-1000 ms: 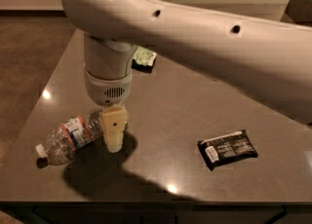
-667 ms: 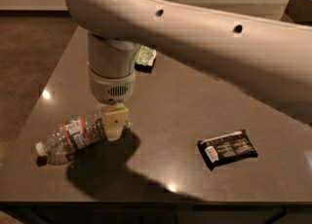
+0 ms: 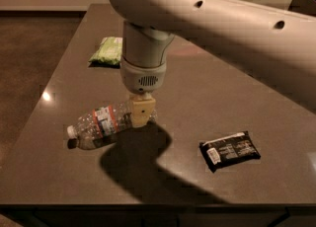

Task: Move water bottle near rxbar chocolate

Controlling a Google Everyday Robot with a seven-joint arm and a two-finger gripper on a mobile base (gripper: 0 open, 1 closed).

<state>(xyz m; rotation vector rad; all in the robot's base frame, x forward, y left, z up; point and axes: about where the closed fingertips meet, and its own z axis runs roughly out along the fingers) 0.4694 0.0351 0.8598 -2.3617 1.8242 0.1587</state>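
The water bottle is clear ribbed plastic with a white cap and a red, white and blue label. It lies tilted over the table's front left, cap end pointing left. My gripper hangs straight down from the big white arm and is shut on the bottle's bottom end. One tan finger shows in front of the bottle. The rxbar chocolate, a flat black wrapper with white print, lies on the table to the right, well apart from the bottle.
A green-and-white snack bag lies at the back left of the dark table. The table's left edge runs close to the bottle's cap. The white arm spans the upper right of the view.
The gripper has moved right with the bottle in it. The bottle's cap end has shifted right and up. The snack bag's left part, hidden before by the wrist, now shows.
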